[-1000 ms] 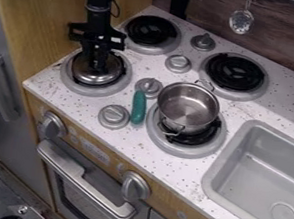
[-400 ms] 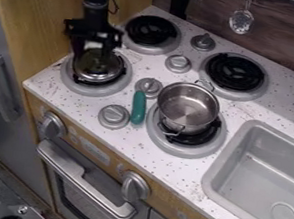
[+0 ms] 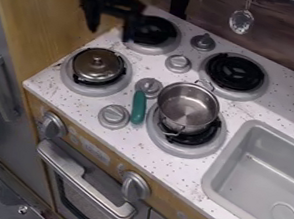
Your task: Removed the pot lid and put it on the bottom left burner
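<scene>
Gripper (image 3: 110,32), fingers spread and empty, has risen clear of the lid (image 3: 98,65), which lies on the burner (image 3: 95,91) near the counter's (image 3: 133,137) left corner, apart from the pot (image 3: 188,105); placement appears complete.

Cam above counter front (image 3: 156,202), angled down — twd wall (image 3: 285,44), mid-dist

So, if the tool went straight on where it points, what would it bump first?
Probably the pot lid on the bottom left burner; the tool points down that way, though its depth is unclear.
</scene>
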You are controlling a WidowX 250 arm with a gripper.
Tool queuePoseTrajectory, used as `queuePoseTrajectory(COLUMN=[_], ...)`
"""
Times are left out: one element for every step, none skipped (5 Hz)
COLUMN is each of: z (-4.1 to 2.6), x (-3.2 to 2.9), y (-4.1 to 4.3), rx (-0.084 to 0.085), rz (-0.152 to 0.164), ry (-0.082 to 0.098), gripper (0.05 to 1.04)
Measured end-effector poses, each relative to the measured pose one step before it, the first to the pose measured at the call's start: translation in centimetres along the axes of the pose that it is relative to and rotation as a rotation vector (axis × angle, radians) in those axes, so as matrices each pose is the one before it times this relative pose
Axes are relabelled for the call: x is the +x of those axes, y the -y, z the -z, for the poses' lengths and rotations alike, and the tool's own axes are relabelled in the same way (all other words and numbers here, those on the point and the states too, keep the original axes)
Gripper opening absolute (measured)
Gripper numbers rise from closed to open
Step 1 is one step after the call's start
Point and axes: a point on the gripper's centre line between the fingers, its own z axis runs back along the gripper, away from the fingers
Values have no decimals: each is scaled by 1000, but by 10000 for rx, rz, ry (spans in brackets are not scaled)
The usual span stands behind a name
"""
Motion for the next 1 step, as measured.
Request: queuePoseTrajectory(z=[806], x=[-2578], y=[2615], rx=[-243], rz=[903], ry=[-543], gripper=[1001])
